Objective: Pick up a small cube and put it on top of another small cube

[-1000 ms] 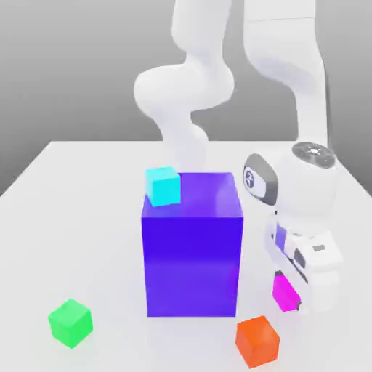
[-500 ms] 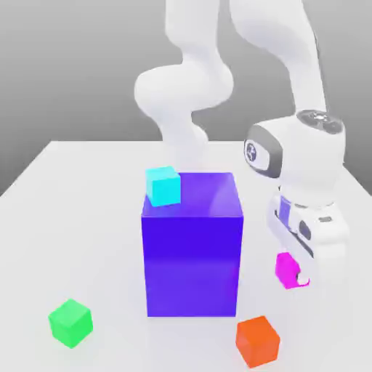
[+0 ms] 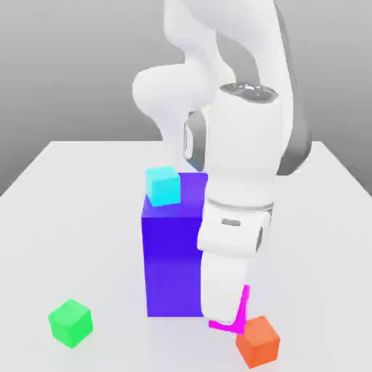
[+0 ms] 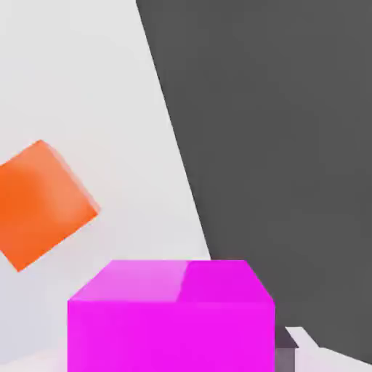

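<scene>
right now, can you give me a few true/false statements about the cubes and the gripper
1. The gripper holds the magenta cube. True.
2. The cyan cube sits on top of the big purple-blue block. True.
3. The magenta cube already rests on the green cube. False: the green cube lies alone on the table, toward the exterior view's left.
4. The orange cube sits on the purple-blue block. False: it lies on the table.

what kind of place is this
Most likely a simulated robot test bench, not a real room: a plain white table against a blank grey backdrop, bare coloured blocks such as the green cube and big purple-blue block, and one white arm.
</scene>
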You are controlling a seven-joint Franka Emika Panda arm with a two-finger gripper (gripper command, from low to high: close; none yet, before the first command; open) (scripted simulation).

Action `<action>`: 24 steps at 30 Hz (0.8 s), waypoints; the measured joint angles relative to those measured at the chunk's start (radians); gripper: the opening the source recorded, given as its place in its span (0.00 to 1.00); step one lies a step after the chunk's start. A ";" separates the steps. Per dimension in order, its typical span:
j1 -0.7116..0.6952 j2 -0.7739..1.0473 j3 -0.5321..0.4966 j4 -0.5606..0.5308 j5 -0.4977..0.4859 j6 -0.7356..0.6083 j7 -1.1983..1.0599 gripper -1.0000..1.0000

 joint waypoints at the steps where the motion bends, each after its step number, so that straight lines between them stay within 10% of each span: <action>1: -0.024 -0.002 -0.009 0.005 0.005 -0.011 -0.038 0.00; 24: -0.357 0.060 -0.080 -0.051 0.251 -0.077 -0.798 0.00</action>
